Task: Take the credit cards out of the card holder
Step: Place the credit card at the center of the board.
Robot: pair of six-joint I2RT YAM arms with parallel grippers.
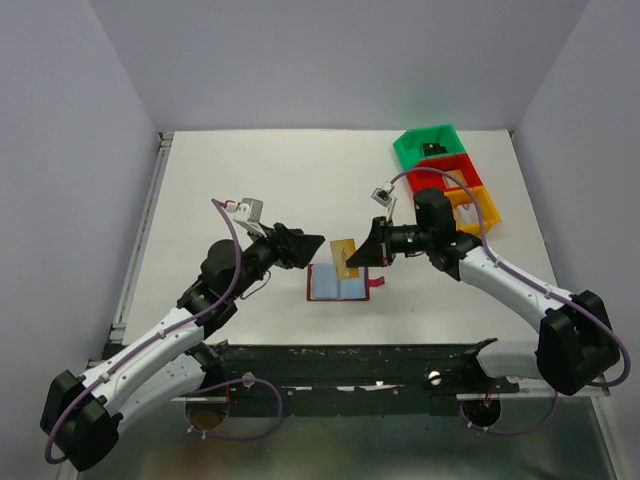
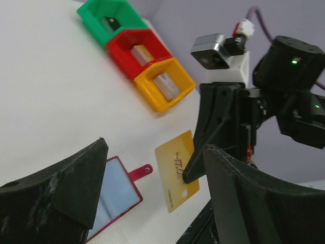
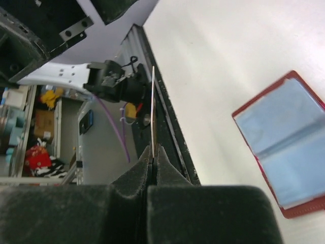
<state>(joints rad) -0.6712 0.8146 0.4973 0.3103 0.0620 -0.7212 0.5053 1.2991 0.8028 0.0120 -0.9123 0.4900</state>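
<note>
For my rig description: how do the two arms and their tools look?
The left arm and right arm have white shells with black joints, and a purple cable loops along each. The left tool and right tool are matte black with wedge-shaped fingers. A small grey camera box sits on each wrist.

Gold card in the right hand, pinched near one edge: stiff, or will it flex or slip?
Probably stiff: the gold card stands straight, edge-on, above the right hand with no visible bend. Likely light: a small pinch near one edge holds it clear of the table. Its smooth face suggests it could pivot or slip if bumped.
</note>
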